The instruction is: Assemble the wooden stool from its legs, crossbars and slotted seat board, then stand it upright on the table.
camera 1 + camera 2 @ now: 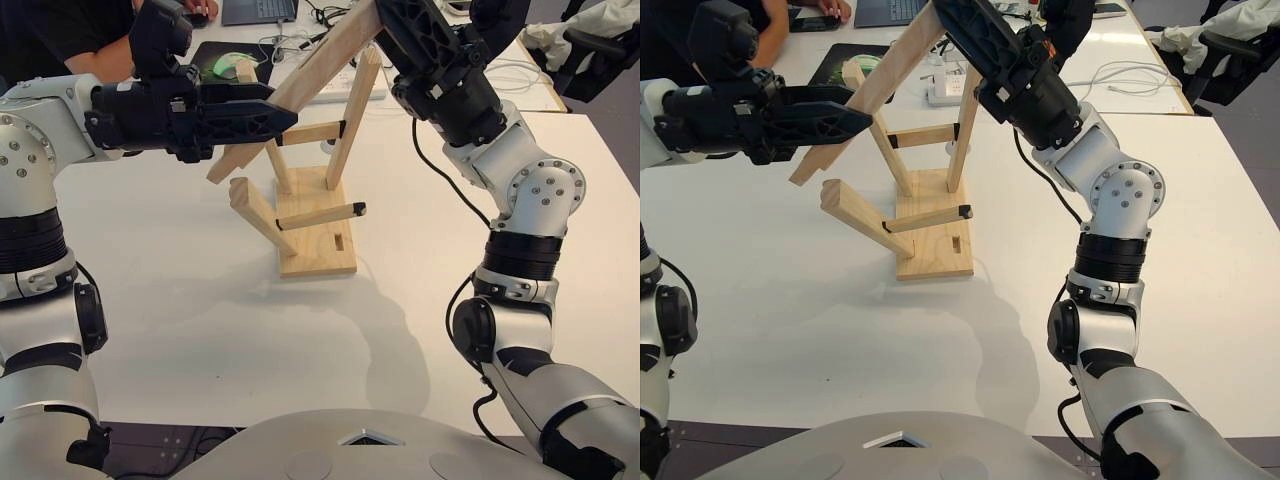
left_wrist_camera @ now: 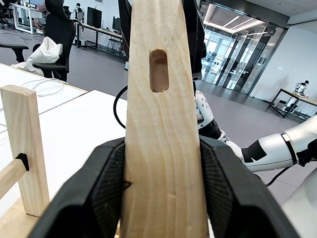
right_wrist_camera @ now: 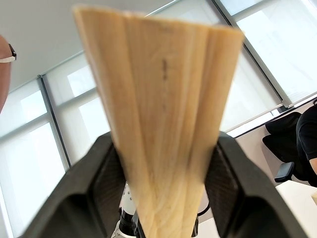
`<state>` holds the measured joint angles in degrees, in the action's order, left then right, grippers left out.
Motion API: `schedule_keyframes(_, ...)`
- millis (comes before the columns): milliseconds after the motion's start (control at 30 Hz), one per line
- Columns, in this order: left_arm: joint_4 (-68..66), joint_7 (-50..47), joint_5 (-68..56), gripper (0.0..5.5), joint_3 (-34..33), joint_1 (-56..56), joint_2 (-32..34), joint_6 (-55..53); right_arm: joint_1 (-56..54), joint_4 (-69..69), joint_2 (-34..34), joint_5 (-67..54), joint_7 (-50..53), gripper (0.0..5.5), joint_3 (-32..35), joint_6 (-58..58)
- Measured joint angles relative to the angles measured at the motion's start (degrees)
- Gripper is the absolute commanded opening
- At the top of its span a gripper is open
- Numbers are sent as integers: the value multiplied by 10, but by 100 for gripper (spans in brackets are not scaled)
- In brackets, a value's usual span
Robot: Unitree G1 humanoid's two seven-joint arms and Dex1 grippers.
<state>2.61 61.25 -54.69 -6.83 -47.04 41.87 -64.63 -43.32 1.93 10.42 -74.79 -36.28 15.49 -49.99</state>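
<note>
**A:** Where does the seat board sit?

**B:** The seat board (image 1: 318, 255) lies flat on the white worktop (image 1: 150, 300), near the middle of the head view. 2 legs (image 1: 352, 115) rise from its 12 o'clock end, joined by a crossbar (image 1: 312, 132). A 3rd leg (image 1: 255, 212) leans out toward 9 o'clock. It carries a short crossbar (image 1: 322, 213) whose black-tipped end points to 3 o'clock.

**A:** And the 4th leg?

**B:** The 4th leg (image 1: 325, 62) hangs in the air above the board, slanting from 7 o'clock up to 1 o'clock. An oval mortise (image 2: 159, 69) shows in 1 face.

**A:** What are the end effectors doing?

**B:** The left end effector (image 1: 278, 108) is clamped on the 4th leg's lower part, its black fingers (image 2: 106, 188) pressed to both sides. The right end effector (image 3: 163, 144) is clamped on the upper end at 1 o'clock, with fingers (image 3: 96, 186) tight against the wood.
</note>
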Motion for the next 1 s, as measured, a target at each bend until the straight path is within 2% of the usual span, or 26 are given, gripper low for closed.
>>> schedule_keyframes(167, -1, -5, 9, 336, -1, 0, -1, 23, 0, 5, -4, -7, 7, 210, 6, -1)
schedule_keyframes(267, -2, -7, 9, 367, -5, 0, 0, 24, 0, 8, -11, -22, 19, 210, 16, -1)
schedule_keyframes(400, -16, -16, 0, 368, -31, 0, 10, 5, 4, 9, -14, -21, 27, 210, 17, 1)
schedule_keyframes(600, -13, -24, -13, 368, -86, 15, 82, -26, 13, 15, -7, 18, 41, 210, 34, 45)
schedule_keyframes(767, 40, -3, -15, 368, -109, 107, 130, -30, 22, 39, 44, 23, 39, 210, 77, 55)
schedule_keyframes(1000, 133, 1, -29, 368, -99, 182, 130, -25, 26, 77, 136, 31, 2, 210, 104, 29)
